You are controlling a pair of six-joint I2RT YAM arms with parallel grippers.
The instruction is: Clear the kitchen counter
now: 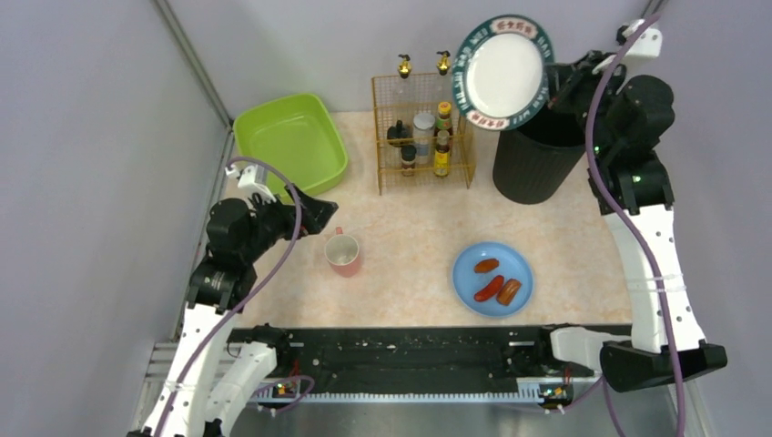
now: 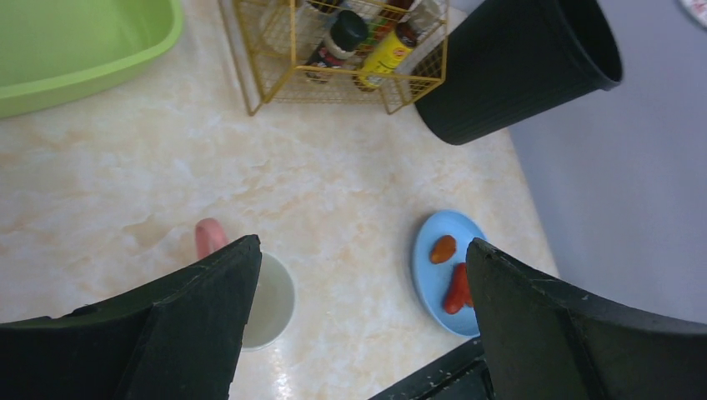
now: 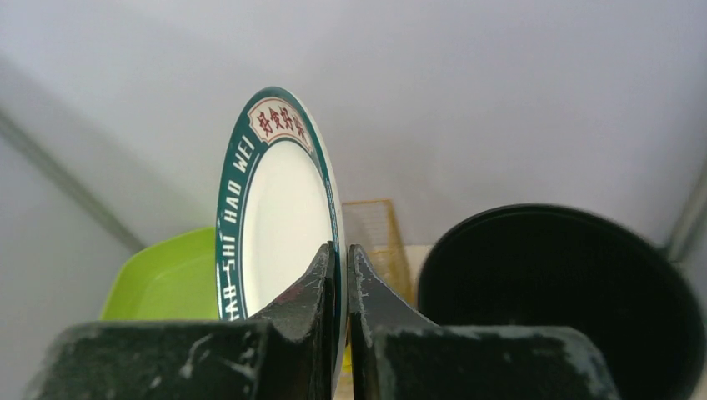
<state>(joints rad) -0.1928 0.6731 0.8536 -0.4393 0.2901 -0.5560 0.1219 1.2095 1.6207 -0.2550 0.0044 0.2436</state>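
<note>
Green-rimmed plate (image 1: 503,73), pinched by its rim alone in the right gripper (image 3: 340,254) near the black bin (image 1: 537,164), could slip and shatter; left gripper (image 2: 363,246) hangs wide open, empty.

kitchen counter (image 1: 410,238) w/ green tub (image 1: 291,146), wire rack (image 1: 390,96), blk bin (image 1: 533,171), pink mug (image 1: 344,255) & blue plate (image 1: 468,273) on it.

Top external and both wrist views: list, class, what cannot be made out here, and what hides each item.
- Black bin: contents unknown; dark inside in every view, mouth partly behind the green-rimmed plate in the top view.
- Bottles in the wire rack: labels too small in the top view, cut off by the left wrist view's top edge.
- Pink mug: partly behind the left gripper in its wrist view.
</note>
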